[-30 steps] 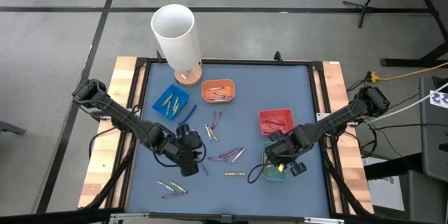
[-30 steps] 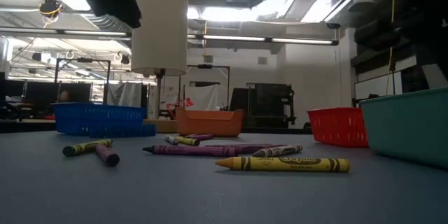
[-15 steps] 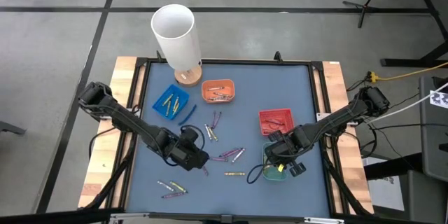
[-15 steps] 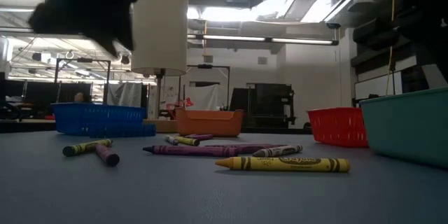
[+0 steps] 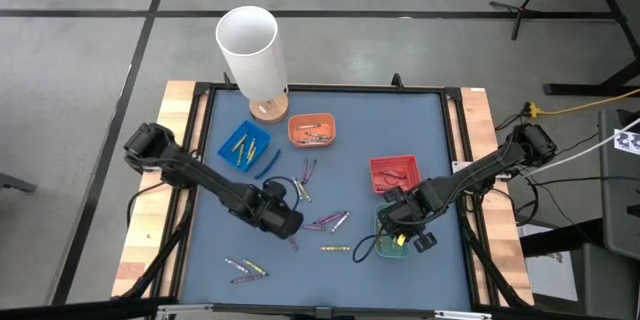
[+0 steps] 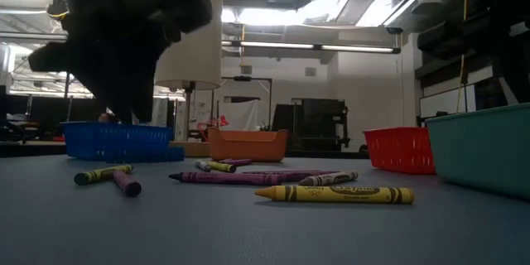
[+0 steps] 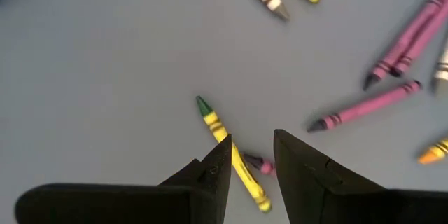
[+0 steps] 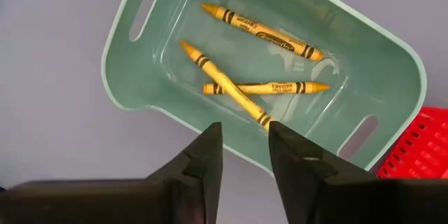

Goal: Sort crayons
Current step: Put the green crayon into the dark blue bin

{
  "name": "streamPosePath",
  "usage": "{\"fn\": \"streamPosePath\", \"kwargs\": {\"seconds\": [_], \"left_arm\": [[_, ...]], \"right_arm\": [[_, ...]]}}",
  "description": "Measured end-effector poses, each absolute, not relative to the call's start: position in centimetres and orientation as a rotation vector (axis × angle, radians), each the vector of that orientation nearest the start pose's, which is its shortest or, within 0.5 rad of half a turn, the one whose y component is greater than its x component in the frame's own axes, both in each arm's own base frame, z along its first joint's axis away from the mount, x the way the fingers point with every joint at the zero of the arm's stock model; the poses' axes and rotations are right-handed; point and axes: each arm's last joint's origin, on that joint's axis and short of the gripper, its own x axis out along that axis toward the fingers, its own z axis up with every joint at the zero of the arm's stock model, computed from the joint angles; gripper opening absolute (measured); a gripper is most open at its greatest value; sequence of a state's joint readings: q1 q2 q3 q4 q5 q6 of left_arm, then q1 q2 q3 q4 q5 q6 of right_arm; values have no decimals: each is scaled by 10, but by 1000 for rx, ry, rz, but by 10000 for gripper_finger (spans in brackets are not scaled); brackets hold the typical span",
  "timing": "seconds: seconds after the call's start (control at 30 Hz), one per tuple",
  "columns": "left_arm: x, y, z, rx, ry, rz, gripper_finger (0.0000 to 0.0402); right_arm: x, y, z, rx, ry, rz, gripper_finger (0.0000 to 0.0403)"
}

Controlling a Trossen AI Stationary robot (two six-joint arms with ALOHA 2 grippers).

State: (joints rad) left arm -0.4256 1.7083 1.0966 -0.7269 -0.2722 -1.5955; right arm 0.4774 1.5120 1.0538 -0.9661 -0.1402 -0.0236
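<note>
Loose crayons lie flat on the blue-grey table: purple ones (image 5: 325, 223), a yellow one (image 5: 335, 249) and a few near the front left (image 5: 245, 268). My left gripper (image 5: 285, 222) hangs open over a green-tipped yellow crayon (image 7: 231, 150) and a short purple crayon (image 7: 259, 164); its fingertips stand above them, a little apart, holding nothing (image 7: 250, 147). In the low view it hangs clear of the table (image 6: 124, 108). My right gripper (image 8: 241, 131) is open and empty over the pale green tray (image 8: 133, 63), which holds three yellow crayons (image 8: 231, 87).
A blue tray (image 5: 243, 145), an orange tray (image 5: 312, 129) and a red tray (image 5: 392, 172) hold sorted crayons. A tall white cylinder (image 5: 252, 60) stands on a wooden base at the far edge. A raised black frame borders the table.
My left gripper has turned and come down toward the loose crayons in the middle. The crayons have not moved.
</note>
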Motion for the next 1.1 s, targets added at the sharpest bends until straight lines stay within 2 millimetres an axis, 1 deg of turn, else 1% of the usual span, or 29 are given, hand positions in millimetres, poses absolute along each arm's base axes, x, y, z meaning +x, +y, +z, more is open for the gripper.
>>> {"fn": "streamPosePath", "kwargs": {"seconds": [0.3, 0.73, 1.1], "left_arm": [[293, -122, 164, -910, 1028, 892, 92], [294, -124, 139, -892, 1117, 962, 92], [294, -124, 139, -886, 1121, 963, 92]], "right_arm": [[233, 125, 217, -262, 1418, 525, 112], [234, 126, 217, -261, 1411, 525, 111], [234, 126, 217, -261, 1410, 525, 111]]}}
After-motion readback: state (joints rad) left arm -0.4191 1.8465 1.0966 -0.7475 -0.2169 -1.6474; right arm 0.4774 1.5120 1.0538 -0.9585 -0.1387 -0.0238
